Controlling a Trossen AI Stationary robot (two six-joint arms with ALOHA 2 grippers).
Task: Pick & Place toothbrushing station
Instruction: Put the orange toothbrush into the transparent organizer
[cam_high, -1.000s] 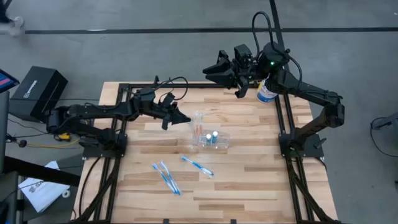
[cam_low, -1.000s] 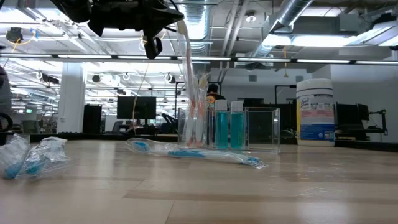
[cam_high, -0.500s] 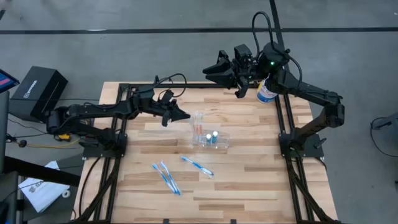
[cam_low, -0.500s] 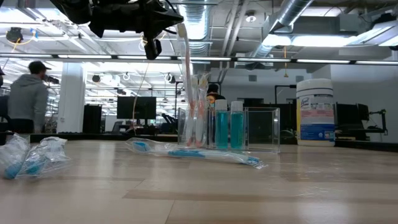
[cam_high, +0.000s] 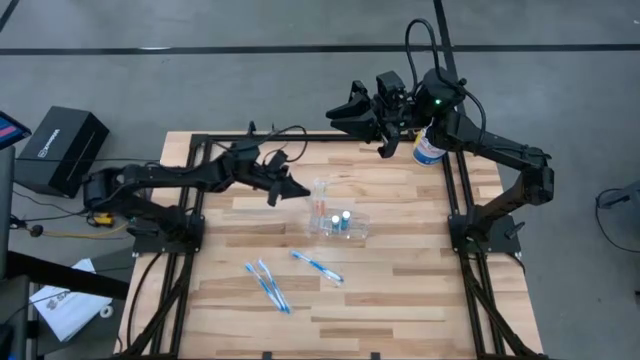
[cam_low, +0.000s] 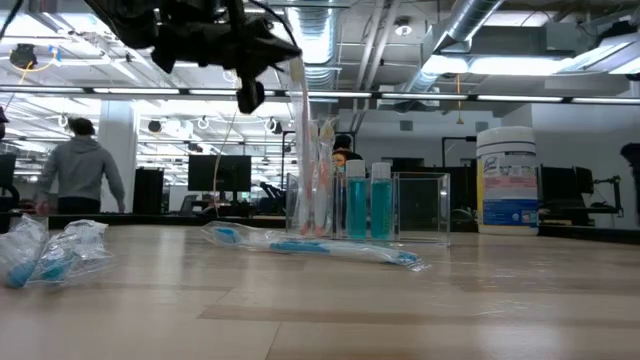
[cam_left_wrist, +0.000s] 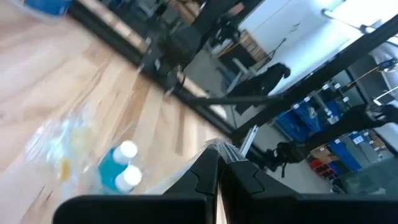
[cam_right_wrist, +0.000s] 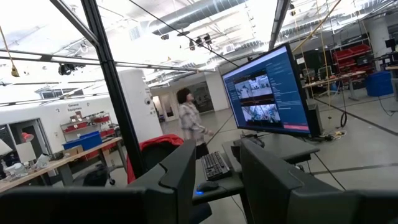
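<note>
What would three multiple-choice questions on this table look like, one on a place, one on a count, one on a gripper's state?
1. Where does the white canister stand?
A. back right corner
B. front left corner
C. table centre

2. How many blue bottles stand in the toothbrushing station?
A. none
B. two
C. five

3. How is the left gripper?
A. wide open on the table
B. shut on a wrapped toothbrush
C. shut on the canister

Answers: 1 A, the high view shows it by the right arm's base rail. 2 B, the low view shows two side by side. 3 B, its fingers pinch the wrapper.

toothbrushing station (cam_high: 338, 222) mid-table | canister (cam_high: 428, 147) far-right corner | toothbrushes (cam_high: 268, 285) near side
</note>
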